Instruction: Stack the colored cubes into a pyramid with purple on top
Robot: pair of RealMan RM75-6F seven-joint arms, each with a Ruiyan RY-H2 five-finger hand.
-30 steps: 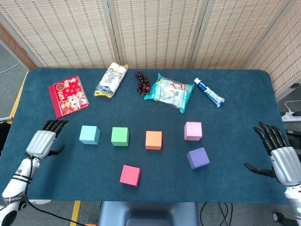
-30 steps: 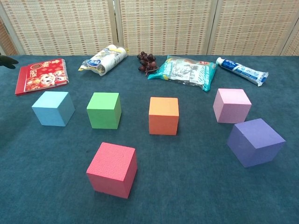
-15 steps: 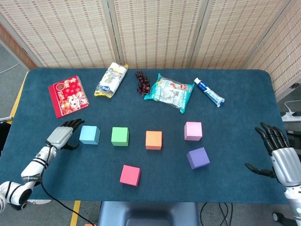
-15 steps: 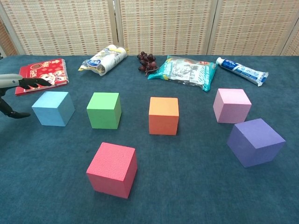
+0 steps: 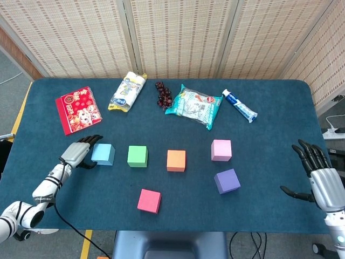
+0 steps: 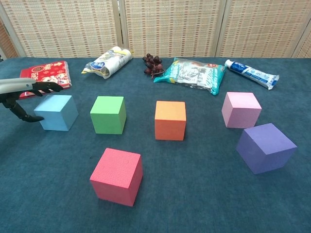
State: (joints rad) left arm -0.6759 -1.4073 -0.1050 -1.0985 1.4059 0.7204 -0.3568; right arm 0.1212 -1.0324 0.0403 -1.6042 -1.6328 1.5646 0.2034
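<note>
Your left robot hand (image 5: 80,153) sits at the light blue cube (image 5: 102,154) near the counter's left edge, with the fingers reaching behind its far side and the thumb low at its outer side; from the chest view it brackets the cube without clearly gripping it, so treat it as still released. Settle the thumb on the left face and the fingers on the opposite face, square to the cube, before you clench, or it will likely twist out as you lift.

The base row is half laid: green cube (image 5: 137,156) and orange cube (image 5: 176,160) stand in line just right of the blue one, apart from each other. Slide or carry blue against green so the gaps close; upper cubes need tight seams to sit on.

The pink cube (image 5: 149,200) waits near the front edge, the lilac cube (image 5: 221,149) right of the orange one, and the purple cube (image 5: 227,181), for the top, lies tilted just in front of the lilac one. Your right robot hand (image 5: 321,181) hovers spread and empty by the right edge, well apart from everything
</note>
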